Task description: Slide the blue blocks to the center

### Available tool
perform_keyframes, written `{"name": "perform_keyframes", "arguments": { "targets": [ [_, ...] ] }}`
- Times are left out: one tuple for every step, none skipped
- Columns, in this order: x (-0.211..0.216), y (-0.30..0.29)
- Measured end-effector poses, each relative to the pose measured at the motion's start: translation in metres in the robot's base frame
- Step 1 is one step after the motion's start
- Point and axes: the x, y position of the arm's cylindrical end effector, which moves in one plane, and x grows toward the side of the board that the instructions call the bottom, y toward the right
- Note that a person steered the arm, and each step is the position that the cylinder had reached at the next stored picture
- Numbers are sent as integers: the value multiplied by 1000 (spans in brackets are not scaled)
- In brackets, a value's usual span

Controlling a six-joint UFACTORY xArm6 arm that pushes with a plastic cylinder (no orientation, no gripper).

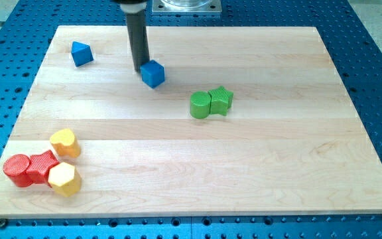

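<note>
A blue cube (pixel 153 73) lies on the wooden board (pixel 244 159) at the upper middle-left. My tip (pixel 141 69) stands right at the cube's upper-left side, touching or nearly touching it. A second blue block (pixel 81 54), wedge-like, lies near the board's upper-left corner, well to the left of my tip.
A green cylinder (pixel 200 105) and a green star (pixel 221 100) touch each other right of the cube. At the lower left sit a red cylinder (pixel 17 170), a red block (pixel 42 166) and two yellow blocks, one above (pixel 65 143) and one below (pixel 64 178).
</note>
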Motion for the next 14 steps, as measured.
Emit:
{"name": "perform_keyframes", "arguments": {
  "targets": [
    [25, -13],
    [19, -47],
    [19, -5],
    [21, 60],
    [33, 96],
    [-23, 82],
    [-122, 22],
    [-159, -94],
    [-132, -191],
    [-78, -200],
    [-47, -144],
    [-39, -55],
    [-54, -36],
    [-86, -86]
  ]
}}
